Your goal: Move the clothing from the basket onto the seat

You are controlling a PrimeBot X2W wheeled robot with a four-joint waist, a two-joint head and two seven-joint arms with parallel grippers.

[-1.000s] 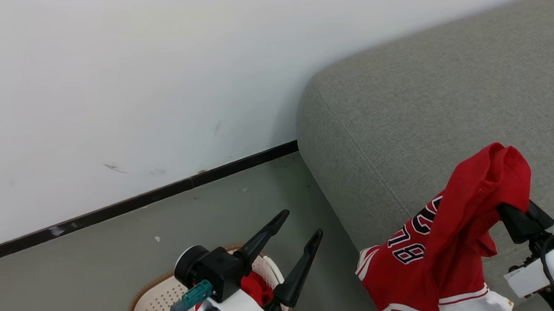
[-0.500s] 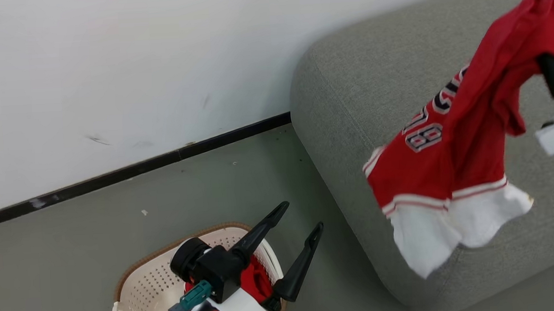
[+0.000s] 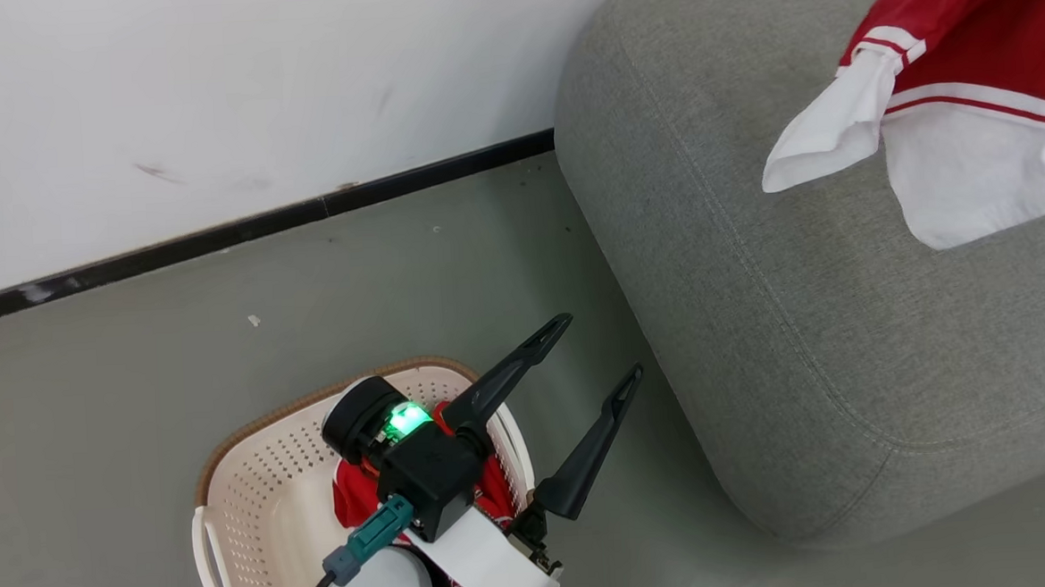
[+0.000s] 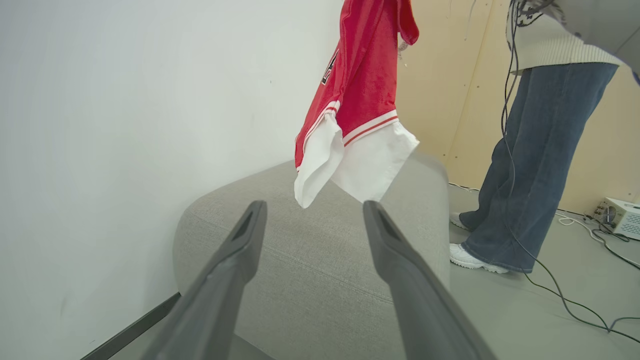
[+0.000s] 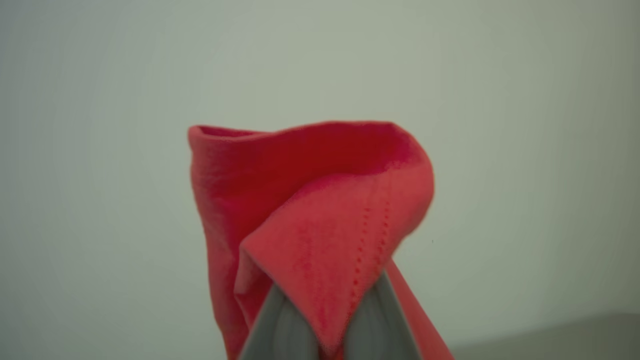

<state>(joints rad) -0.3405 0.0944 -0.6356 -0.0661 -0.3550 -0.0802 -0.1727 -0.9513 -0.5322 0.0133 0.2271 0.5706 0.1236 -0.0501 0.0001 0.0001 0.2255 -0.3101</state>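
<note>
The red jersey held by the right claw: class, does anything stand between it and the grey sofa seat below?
Nothing visible does. The red jersey with white hem, pinched in the shut right claw, hangs above the grey woven-fabric sofa; the person in jeans stands beyond it.

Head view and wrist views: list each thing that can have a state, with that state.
left gripper, open, empty, above the basket.
right gripper, shut on the held garment.
held garment, hanging over the seat, not laid down.
basket, upright on the floor, partly filled.
basket clothing, crumpled inside the basket.
</note>
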